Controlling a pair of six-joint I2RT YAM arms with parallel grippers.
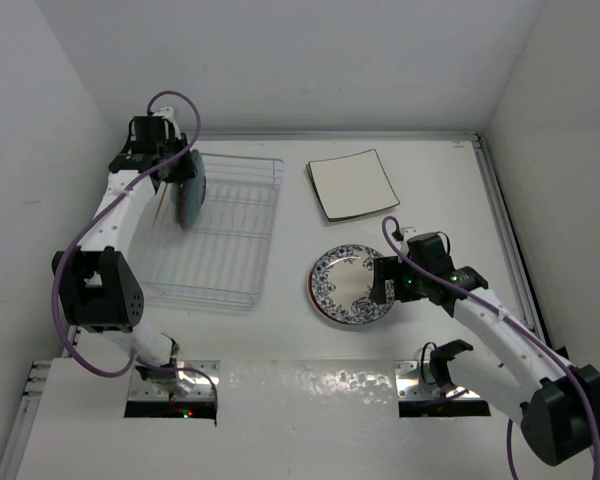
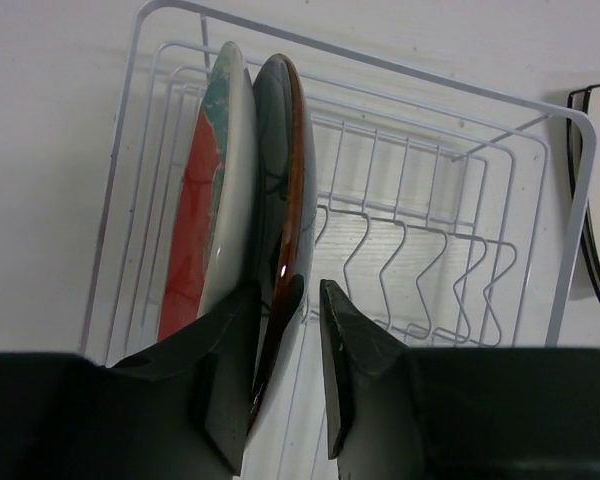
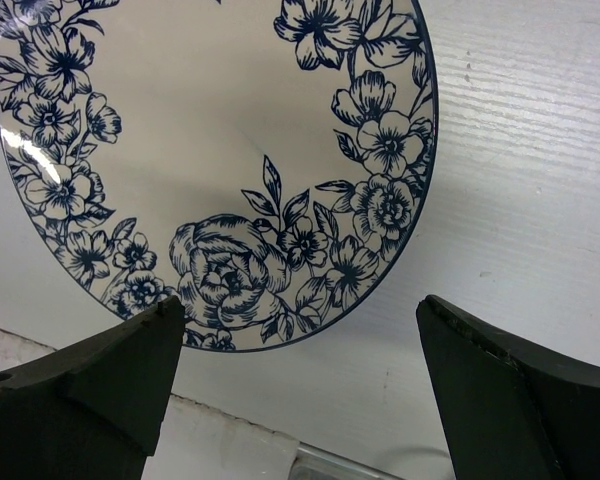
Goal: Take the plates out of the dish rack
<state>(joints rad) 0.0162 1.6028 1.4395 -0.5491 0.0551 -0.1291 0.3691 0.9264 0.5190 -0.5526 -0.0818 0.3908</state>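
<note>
My left end effector (image 2: 288, 290) straddles a plate (image 2: 275, 150), pinch unclear to me; right end effector (image 3: 298, 305) spread. Shallow bite, it slips.

no readable text, no labels, no numbers
</note>
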